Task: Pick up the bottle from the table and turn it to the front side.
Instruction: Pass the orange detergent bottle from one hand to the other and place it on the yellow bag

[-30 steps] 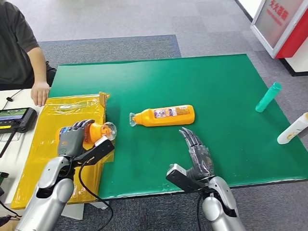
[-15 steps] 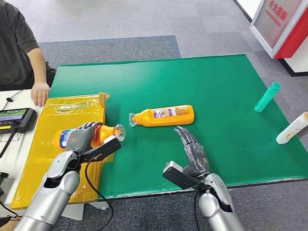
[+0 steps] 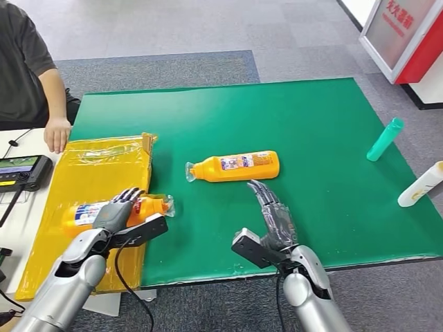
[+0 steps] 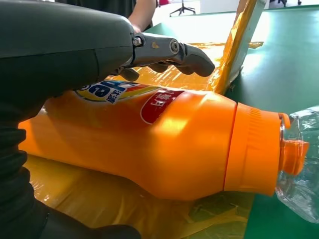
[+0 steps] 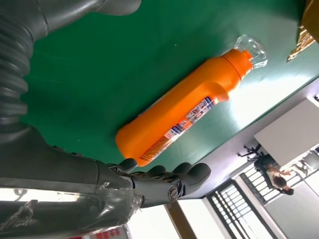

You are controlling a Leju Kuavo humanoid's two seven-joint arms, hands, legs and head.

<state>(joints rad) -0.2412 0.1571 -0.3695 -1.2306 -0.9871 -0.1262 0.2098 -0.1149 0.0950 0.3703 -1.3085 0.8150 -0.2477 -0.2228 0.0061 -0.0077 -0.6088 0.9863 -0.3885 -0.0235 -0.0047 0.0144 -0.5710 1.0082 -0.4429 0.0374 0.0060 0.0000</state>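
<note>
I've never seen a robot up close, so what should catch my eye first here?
The bright green table, with an orange bottle lying on its side in the middle. The open right hand hovers just short of it. To the left, the left hand rests on a second orange bottle on yellow plastic.

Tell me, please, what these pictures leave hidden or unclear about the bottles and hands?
- Left hand: head view, its back hides its fingers' contact with the left bottle.
- Left bottle's base: left wrist view, behind the hand's cover.
- Middle bottle label: print too small.
- White bottle: cut by the head view's edge.
</note>
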